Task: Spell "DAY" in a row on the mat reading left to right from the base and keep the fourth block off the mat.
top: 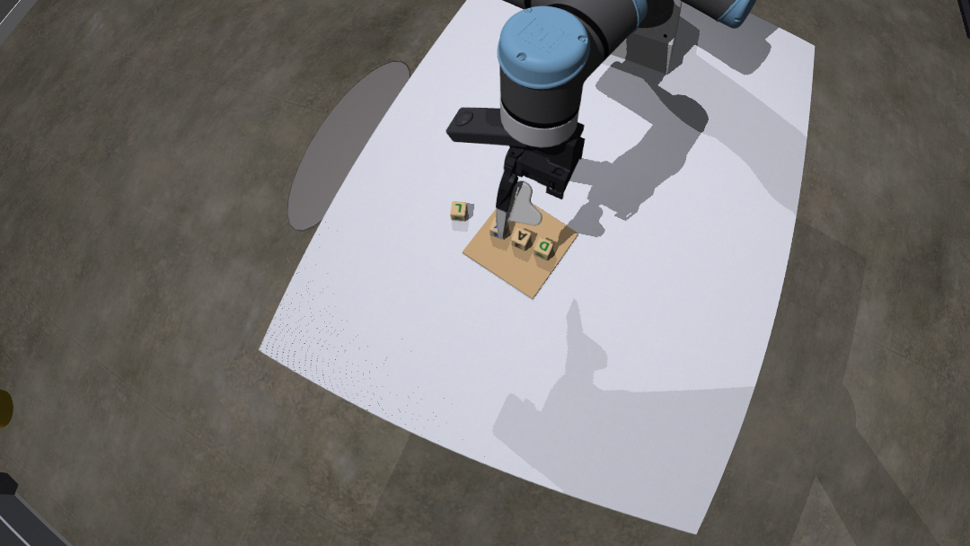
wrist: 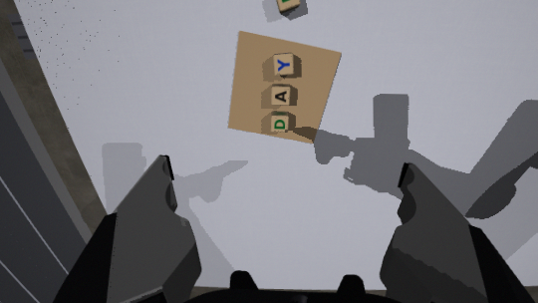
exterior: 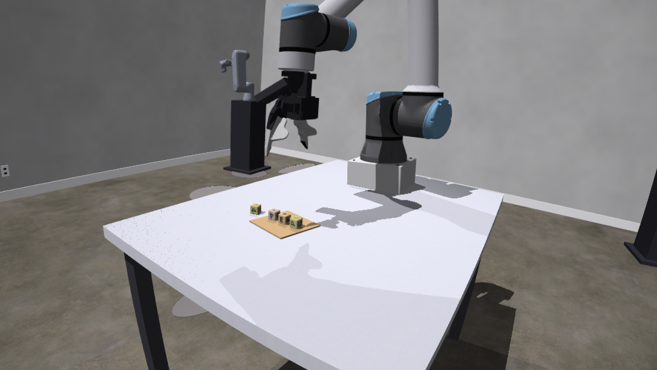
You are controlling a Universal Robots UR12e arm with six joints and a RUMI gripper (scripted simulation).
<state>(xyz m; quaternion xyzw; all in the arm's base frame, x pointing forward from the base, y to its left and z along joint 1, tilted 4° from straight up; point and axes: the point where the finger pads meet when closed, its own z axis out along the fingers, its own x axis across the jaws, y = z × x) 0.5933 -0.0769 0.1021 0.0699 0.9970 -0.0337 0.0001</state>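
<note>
A tan mat [top: 520, 253] lies on the white table. Three wooden blocks stand on it in a close straight row: D [wrist: 280, 123], A [wrist: 282, 95] and Y [wrist: 284, 65]. In the top view the D block [top: 544, 247] and the A block [top: 522, 238] show, and the Y block [top: 497, 233] is partly hidden behind a finger. The L block [top: 461, 210] sits on the table just off the mat. My gripper [exterior: 286, 137] hangs high above the table, open and empty; its fingers also show in the wrist view [wrist: 286, 174].
The robot base [exterior: 381, 174] stands at the back of the table. A dark pedestal with a grey fixture [exterior: 243, 133] stands on the floor beyond the table's far left edge.
</note>
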